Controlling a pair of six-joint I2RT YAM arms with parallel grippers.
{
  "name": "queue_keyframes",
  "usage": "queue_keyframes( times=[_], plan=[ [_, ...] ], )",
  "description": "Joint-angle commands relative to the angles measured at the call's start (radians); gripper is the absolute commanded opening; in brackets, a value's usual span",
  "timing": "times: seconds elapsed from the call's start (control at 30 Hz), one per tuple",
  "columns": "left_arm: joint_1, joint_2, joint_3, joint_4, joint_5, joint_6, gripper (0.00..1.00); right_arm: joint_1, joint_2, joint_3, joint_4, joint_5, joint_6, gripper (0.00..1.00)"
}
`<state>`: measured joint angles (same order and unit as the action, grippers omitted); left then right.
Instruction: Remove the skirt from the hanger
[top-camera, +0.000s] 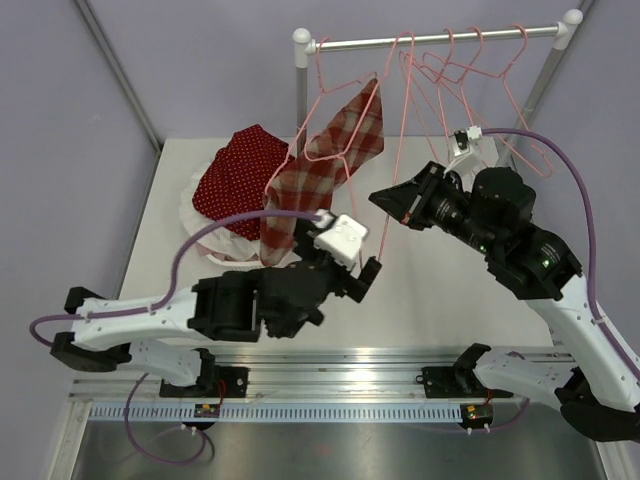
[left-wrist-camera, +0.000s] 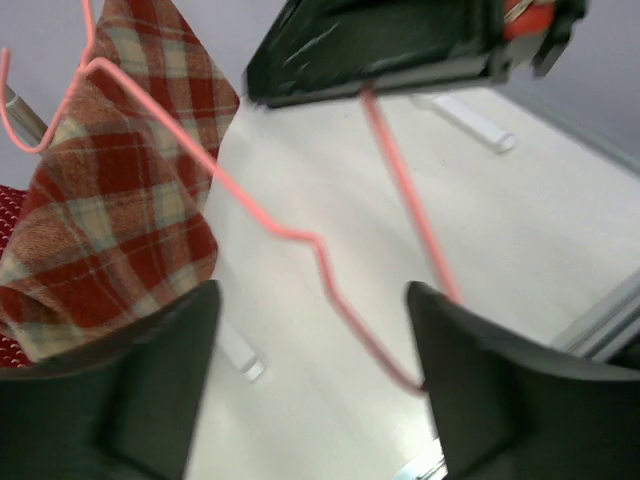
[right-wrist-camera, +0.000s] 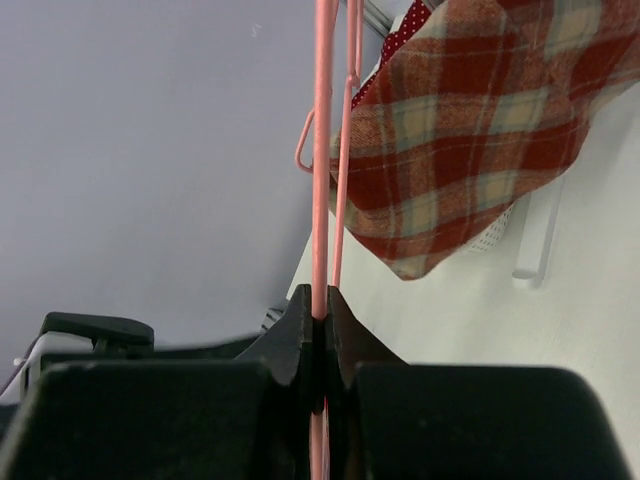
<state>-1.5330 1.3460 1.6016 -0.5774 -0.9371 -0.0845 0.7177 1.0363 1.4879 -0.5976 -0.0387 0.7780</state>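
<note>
From above: plaid skirt (top-camera: 340, 150) draped on a pink hanger (top-camera: 395, 130) below the rail (top-camera: 440, 38), lower end hidden behind the left arm. Right gripper (top-camera: 378, 198) clenched on the hanger's long wire. Left gripper (top-camera: 368, 272) just beneath, its spread hard to judge from here. Red dotted cloth (top-camera: 235, 175) heaped on the pale counter (top-camera: 450, 300), partly covered by the skirt. Lilac wall (top-camera: 60, 120) behind.

Left wrist: left gripper (left-wrist-camera: 310, 385) released, blurred fingers (left-wrist-camera: 150, 390) either side of the hanger (left-wrist-camera: 270, 225) at its lower bend. Skirt (left-wrist-camera: 110, 200) at top left, cut off by the frame. Right gripper (left-wrist-camera: 400, 50) above, clamping the wire.

Right wrist: right gripper (right-wrist-camera: 318, 340) pinched shut on the hanger (right-wrist-camera: 321, 150). Skirt (right-wrist-camera: 470, 130) upper right, edges cropped. Plain lilac wall (right-wrist-camera: 150, 150) beyond.
</note>
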Motion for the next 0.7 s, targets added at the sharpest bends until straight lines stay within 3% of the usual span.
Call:
queue_keyframes(
  times=[0.0,0.2,0.27,0.37,0.47,0.57,0.67],
  plan=[
    [0.019,-0.269,-0.229,0.38,0.107,-0.041,0.98,0.002,-0.056,0.038,0.045,0.033,-0.042,0.0],
    [0.206,-0.651,-0.586,0.678,0.464,-0.156,0.99,0.002,-0.119,0.081,-0.001,0.063,-0.062,0.0],
    [0.29,-0.682,-0.668,0.761,0.59,-0.225,0.99,0.002,-0.171,0.057,0.097,0.043,-0.057,0.0],
    [0.353,-0.654,-0.724,0.841,0.722,-0.311,0.99,0.002,-0.205,-0.006,0.221,-0.024,-0.039,0.0],
    [0.431,-0.573,-0.758,1.017,0.959,-0.446,0.99,0.0,-0.206,-0.031,0.335,-0.099,-0.017,0.0],
    [0.479,-0.474,-0.756,1.183,1.087,-0.575,0.98,0.002,-0.194,-0.04,0.421,-0.141,0.001,0.0],
    [0.49,-0.411,-0.738,1.277,1.129,-0.606,0.97,0.002,-0.185,-0.04,0.458,-0.148,0.007,0.0]
  ],
)
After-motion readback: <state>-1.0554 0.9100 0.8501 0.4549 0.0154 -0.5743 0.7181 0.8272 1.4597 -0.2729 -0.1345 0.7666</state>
